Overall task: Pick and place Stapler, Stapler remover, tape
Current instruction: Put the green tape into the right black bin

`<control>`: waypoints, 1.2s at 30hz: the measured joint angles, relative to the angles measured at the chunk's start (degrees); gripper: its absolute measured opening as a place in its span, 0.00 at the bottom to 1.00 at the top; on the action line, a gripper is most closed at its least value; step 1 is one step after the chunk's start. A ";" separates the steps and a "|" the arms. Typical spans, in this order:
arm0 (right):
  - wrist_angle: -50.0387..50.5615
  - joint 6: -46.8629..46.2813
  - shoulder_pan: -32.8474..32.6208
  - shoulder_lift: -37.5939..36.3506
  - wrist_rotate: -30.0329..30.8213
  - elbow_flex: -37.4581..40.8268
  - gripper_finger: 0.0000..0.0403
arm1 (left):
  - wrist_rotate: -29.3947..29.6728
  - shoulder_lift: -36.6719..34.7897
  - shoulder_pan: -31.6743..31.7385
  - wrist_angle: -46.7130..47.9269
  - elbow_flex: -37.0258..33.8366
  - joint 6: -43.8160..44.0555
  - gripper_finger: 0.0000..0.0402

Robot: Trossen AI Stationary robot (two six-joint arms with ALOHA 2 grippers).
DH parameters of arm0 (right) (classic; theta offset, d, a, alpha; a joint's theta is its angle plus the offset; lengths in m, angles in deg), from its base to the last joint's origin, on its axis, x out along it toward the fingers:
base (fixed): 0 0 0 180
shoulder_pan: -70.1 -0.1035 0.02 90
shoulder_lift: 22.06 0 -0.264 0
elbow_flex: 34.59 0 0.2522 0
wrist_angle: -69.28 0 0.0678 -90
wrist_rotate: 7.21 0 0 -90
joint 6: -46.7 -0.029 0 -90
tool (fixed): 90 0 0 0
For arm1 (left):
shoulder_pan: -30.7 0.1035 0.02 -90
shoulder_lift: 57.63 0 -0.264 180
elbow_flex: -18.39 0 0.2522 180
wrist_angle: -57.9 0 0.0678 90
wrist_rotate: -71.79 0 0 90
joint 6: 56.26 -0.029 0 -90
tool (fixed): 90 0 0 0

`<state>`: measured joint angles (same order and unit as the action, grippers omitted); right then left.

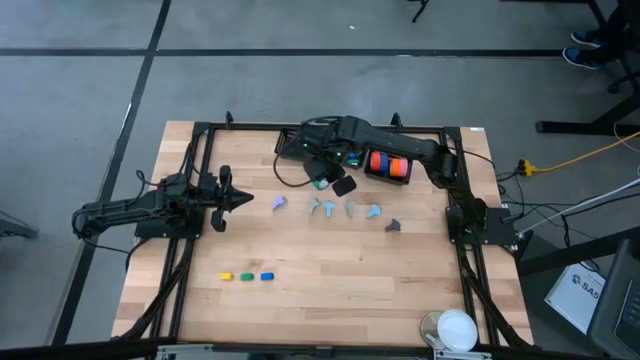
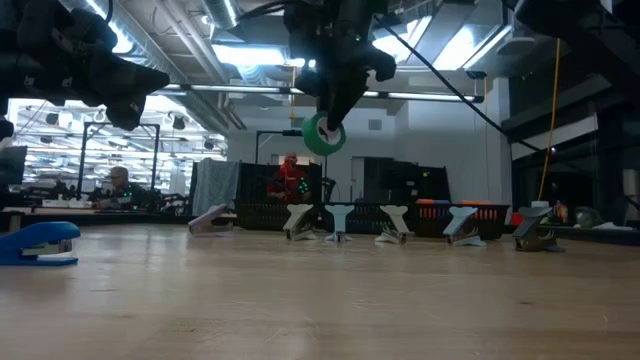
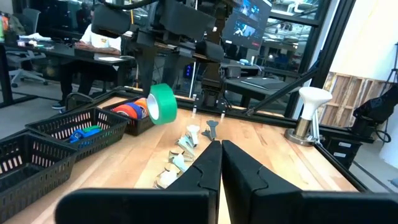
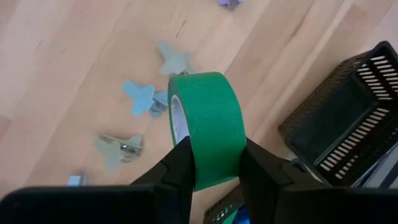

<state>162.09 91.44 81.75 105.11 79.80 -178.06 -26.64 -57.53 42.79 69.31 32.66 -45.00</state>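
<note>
Nearest the front edge of the pale wooden counter (image 1: 330, 300), three tiny squat staplers (image 1: 245, 275), yellow, green and blue, lie in a short row, set out apart from the other things, probably so each can be taken on its own.

The left hand (image 1: 240, 200) waits over the counter's left side with its fingers pressed shut on nothing, clear of the work.

Further in, a line of pastel claw-shaped staple removers (image 1: 345, 208) stands across the middle.

Just beyond that line, the right hand (image 4: 214, 149) hangs well above the wood, clamped on a green roll of tape (image 4: 208, 124). The fingers squeeze the roll's flat sides so it hangs on edge. This looks like a carry toward a basket.

At the far edge sits a black mesh basket (image 1: 367, 172) holding orange and red rolls, likely where the tape belongs.
</note>
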 joint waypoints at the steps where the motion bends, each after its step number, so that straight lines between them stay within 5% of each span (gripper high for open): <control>1: -0.07 -0.58 -0.22 -0.13 -0.07 0.00 0.25 | 0.00 0.00 0.00 0.00 0.00 0.00 0.02; 12: 3.99 -3.13 -5.45 -4.27 -2.37 -0.04 0.25 | 0.00 0.02 0.00 0.00 -0.01 0.00 0.03; 20: 4.83 -6.25 -9.33 -6.56 8.20 1.38 0.25 | 0.00 0.02 0.00 0.00 -0.01 0.01 0.02; 25: -6.59 -6.90 -11.47 -16.26 9.23 18.98 0.25 | 0.00 0.04 0.00 0.00 0.00 0.02 0.02; 29: -20.00 -8.51 -12.92 -26.19 17.32 36.03 0.25 | 0.00 0.04 0.00 0.00 -0.02 0.00 0.03; 36: -24.61 -16.02 -11.46 -39.85 23.60 53.28 0.28 | 0.00 0.04 0.00 0.00 0.00 0.01 0.02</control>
<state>137.48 75.43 70.29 65.25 103.40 -124.78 -26.64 -57.49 42.80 69.31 32.66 -44.98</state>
